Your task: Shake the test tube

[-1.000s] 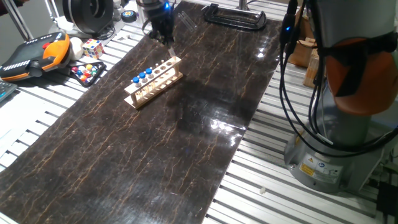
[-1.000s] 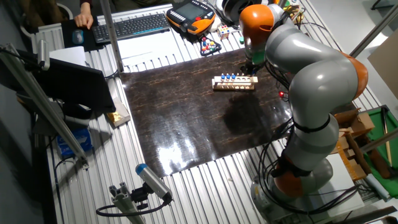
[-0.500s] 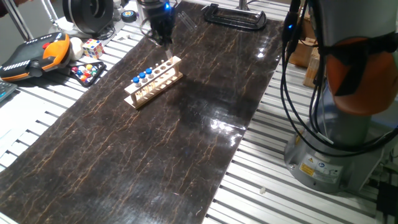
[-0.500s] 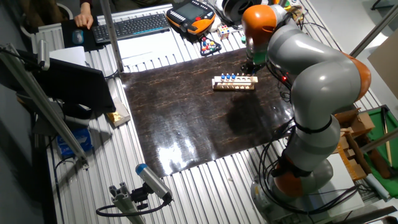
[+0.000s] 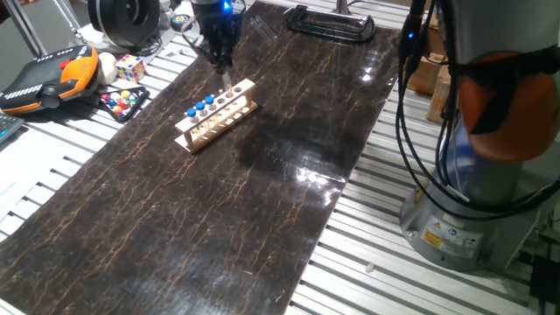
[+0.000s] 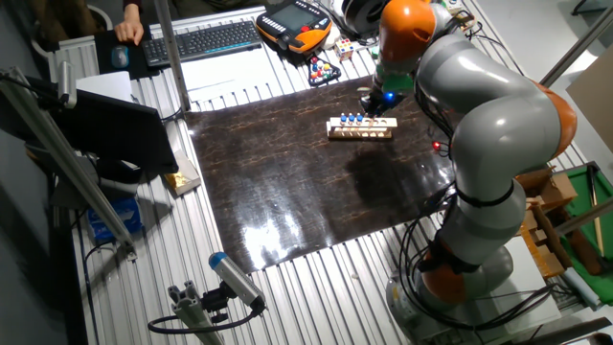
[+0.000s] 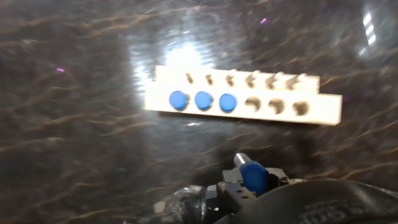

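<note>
My gripper [image 5: 220, 58] hangs just above the far end of the pale wooden rack [image 5: 220, 121] and is shut on a test tube [image 7: 253, 175] with a blue cap. In the hand view that tube sits at the bottom, between the finger parts, a little short of the rack [image 7: 323, 107]. The rack holds three more blue-capped tubes [image 7: 203, 101] on its left side; three holes on its right are empty. In the other fixed view the gripper [image 6: 374, 103] is right over the rack [image 6: 360, 133].
An orange teach pendant [image 5: 45, 75], a colour cube [image 5: 131, 66] and small balls lie left of the dark mat. A black clamp [image 5: 329, 21] lies at the mat's far end. The arm's base [image 5: 477, 184] and cables stand at the right.
The gripper has moved left with the tube, from beyond the rack's far end to a spot over the rack. The rack and its tubes have not moved.
</note>
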Robot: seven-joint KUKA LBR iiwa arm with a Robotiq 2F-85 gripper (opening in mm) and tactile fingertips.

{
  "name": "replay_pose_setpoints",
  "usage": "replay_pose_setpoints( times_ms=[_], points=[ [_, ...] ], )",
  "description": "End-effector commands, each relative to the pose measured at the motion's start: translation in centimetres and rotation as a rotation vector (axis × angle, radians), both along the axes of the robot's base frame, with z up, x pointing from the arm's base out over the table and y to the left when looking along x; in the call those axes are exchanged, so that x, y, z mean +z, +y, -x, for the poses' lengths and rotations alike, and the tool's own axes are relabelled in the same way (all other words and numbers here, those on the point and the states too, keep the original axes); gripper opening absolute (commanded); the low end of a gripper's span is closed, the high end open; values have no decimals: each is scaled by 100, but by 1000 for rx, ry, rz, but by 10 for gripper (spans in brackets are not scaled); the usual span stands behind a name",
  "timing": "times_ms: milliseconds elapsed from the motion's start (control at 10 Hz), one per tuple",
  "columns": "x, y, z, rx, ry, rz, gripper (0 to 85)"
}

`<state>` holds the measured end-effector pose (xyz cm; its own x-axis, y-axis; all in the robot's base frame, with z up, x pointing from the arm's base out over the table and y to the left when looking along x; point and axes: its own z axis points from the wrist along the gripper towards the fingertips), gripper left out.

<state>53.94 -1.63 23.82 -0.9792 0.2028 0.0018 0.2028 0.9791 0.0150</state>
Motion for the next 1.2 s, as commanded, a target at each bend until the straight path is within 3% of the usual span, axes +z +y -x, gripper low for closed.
replay_pose_setpoints(
  times_ms=[0, 100, 300, 400, 600, 800, 900, 1000, 1100],
  points=[
    [-2, -30, 6, 17, -20, -68, 7],
    [-37, -123, 4, 54, -19, -12, 7],
    [-139, -378, -6, 152, -19, 138, 7],
    [-139, -464, -2, 186, -4, 231, 7],
    [-55, -648, -5, 251, 13, 354, 7],
    [-4, -768, -6, 288, 20, 393, 7],
    [-6, -767, -6, 292, 25, 389, 7],
    [-10, -759, -7, 281, 18, 343, 7],
    [-11, -754, -12, 270, -10, 299, 7]
  ],
)
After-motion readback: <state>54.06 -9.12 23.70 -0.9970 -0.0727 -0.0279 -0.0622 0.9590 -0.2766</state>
